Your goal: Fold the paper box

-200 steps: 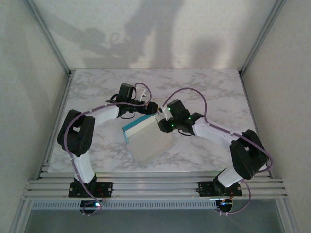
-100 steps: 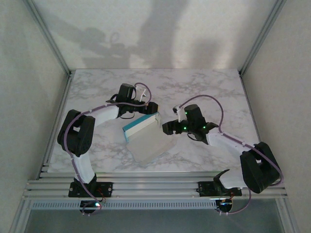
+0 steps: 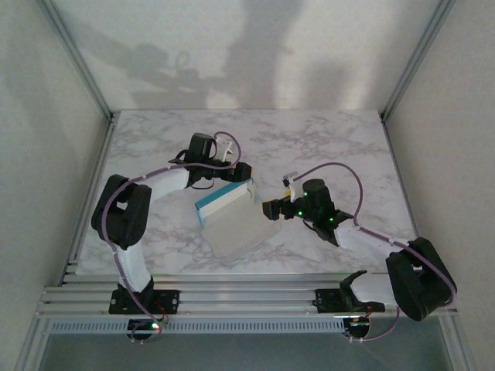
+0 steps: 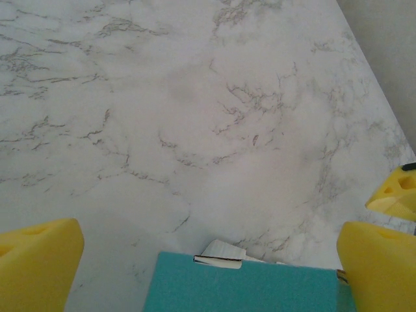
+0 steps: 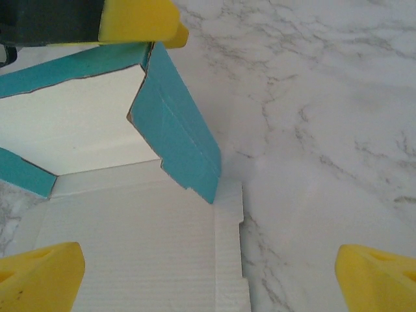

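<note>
Top external: one paper box [image 3: 236,226]; left tool [image 3: 244,176], right tool [image 3: 271,209] both apart.

The white marbled tabletop [image 3: 340,139] is viewed from above and behind; both wrist views are held close, sharing the turquoise-and-off-white cardboard box [image 5: 175,143].

Marble table [image 3: 348,147] w/ paper box [image 3: 236,228] on it.

Robot lab cell: aluminium-profile frame [image 3: 247,297], blank white walls [image 3: 232,54], marble-patterned table [image 3: 348,139].
</note>
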Tool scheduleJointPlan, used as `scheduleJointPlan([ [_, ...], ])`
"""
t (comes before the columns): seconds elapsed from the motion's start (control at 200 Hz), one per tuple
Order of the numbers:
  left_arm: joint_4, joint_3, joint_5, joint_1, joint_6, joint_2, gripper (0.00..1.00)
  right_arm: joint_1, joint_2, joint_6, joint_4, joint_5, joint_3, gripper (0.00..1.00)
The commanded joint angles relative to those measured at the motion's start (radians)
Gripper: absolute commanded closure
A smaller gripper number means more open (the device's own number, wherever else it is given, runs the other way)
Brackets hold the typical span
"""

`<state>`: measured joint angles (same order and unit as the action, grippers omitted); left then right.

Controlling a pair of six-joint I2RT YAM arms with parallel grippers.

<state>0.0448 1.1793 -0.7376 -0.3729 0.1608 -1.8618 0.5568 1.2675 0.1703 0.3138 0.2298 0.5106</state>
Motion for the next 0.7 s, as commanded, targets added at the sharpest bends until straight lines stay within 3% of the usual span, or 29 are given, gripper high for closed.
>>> scheduleJointPlan([
  [0.0, -0.027, 0.004, 0.010, -0.002, -0.001, -0.012, 0.01, -0.008, 0.062, -0.066, 0.118, 0.009, -0.003, 0.05],
  [0.145, -0.030, 0.004, 0.006, -0.001, -0.003, -0.014, 0.01, -0.028, 0.178, -0.091, 0.206, 0.108, 0.030, 0.22],
  [0.335, -0.030, 0.005, 0.005, -0.001, -0.006, -0.014, 0.01, -0.053, 0.297, -0.078, 0.289, 0.216, 0.084, 0.36],
  [0.696, -0.036, 0.008, 0.004, -0.001, -0.009, -0.016, 0.01, -0.078, 0.427, -0.092, 0.272, 0.377, 0.201, 0.38],
])
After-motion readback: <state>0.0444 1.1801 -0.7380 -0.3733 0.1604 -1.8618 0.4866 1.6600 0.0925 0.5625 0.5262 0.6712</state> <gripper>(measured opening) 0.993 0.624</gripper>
